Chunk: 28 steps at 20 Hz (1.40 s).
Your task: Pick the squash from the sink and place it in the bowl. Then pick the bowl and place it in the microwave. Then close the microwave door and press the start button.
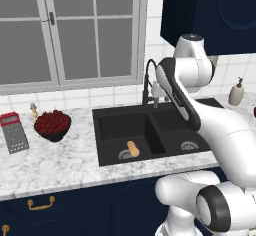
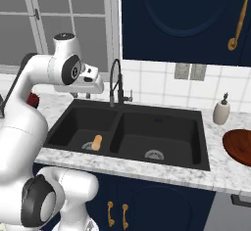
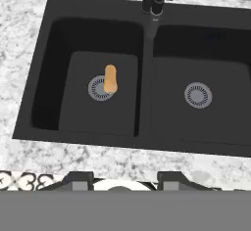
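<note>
Lying squash (image 3: pixel 110 78) in left sink (image 3: pixel 93 17) basin | below end effector (image 3: pixel 125 180)

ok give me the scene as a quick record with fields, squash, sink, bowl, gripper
squash: lying in the left basin, one end over the drain
sink: black, two basins, right basin holds nothing
bowl: reddish-brown, on the counter right of the sink
gripper: above the sink's front edge, jaws apart, holding nothing
task stage: squash not yet picked
</note>
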Available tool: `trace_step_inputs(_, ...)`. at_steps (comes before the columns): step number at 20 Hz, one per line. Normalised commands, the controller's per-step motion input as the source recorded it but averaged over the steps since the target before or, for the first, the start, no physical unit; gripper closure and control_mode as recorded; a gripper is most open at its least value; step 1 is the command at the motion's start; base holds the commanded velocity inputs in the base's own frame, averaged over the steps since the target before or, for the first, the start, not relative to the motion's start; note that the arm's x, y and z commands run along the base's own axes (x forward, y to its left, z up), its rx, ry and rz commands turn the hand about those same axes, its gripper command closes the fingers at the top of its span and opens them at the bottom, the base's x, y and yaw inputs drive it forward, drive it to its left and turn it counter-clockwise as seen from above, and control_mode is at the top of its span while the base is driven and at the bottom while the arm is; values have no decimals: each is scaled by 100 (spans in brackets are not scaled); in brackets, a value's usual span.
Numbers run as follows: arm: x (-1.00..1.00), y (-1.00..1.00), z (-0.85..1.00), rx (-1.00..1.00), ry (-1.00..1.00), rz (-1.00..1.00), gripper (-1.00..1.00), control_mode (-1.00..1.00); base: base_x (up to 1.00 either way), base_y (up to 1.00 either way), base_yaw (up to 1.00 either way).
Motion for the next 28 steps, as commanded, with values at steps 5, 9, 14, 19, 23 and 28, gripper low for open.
trace_step_inputs(5, 9, 39, -6, -12, 0, -8, -100, -100, 0, 0, 0)
trace_step_inputs(9, 35, 83, -81, -16, 2, -22, -100, -100, 0, 0, 0)
trace_step_inputs(14, 27, 39, -77, -3, 22, -10, -100, -100, 0, 0, 0)
trace_step_inputs(19, 73, 6, -95, 0, 25, -1, -100, -100, 0, 0, 0)
trace_step_inputs(23, 43, -2, -98, 1, 11, 0, -100, -100, 0, 0, 0)
trace_step_inputs(28, 5, -3, -61, 0, 7, -2, -100, -100, 0, 0, 0)
